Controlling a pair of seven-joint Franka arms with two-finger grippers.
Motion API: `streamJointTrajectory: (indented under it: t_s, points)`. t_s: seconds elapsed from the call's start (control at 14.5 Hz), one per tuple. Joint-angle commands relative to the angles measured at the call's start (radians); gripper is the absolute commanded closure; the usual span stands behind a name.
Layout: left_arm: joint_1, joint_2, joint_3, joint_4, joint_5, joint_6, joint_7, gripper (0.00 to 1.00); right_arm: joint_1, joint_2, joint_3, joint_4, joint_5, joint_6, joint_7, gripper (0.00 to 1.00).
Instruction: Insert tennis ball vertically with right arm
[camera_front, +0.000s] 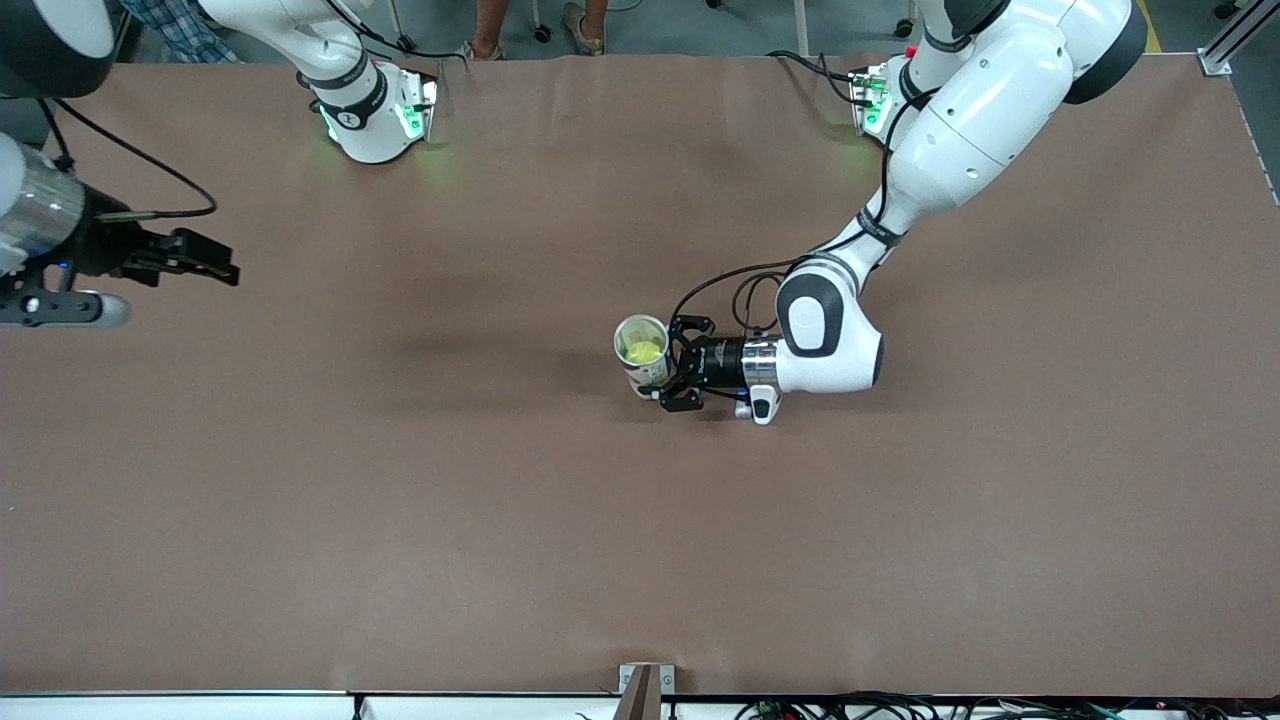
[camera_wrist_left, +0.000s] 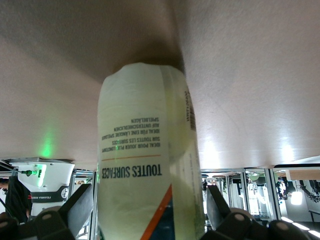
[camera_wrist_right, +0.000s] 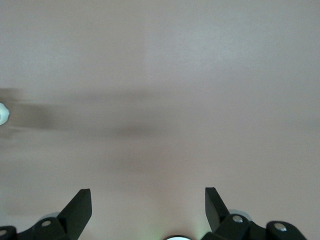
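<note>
Front view shows an upright can (camera_front: 642, 354) mid-table with the tennis ball (camera_front: 645, 351) sitting inside it. Left gripper (camera_front: 682, 365) flanks the can, fingers (camera_wrist_left: 75, 207) spread, seemingly not touching. Right gripper (camera_front: 205, 262) moves open above the table's right-arm end, well apart from the can.

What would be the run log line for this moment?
ball: in can | can: upright | left gripper: open around can | right gripper: open, moving
</note>
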Motion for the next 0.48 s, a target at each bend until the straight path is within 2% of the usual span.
streamJointTrajectory:
  t_s: [0.0,0.41]
  points:
    - [0.014,-0.004,-0.006,-0.019,-0.024,-0.004,0.029,0.00,-0.081,-0.031,0.020,-0.027,-0.027,0.038,-0.145,0.00]
    - [0.063,-0.032,-0.006,-0.077,-0.013,-0.049,0.046,0.00,-0.107,-0.027,0.026,0.039,-0.027,0.081,-0.170,0.00]
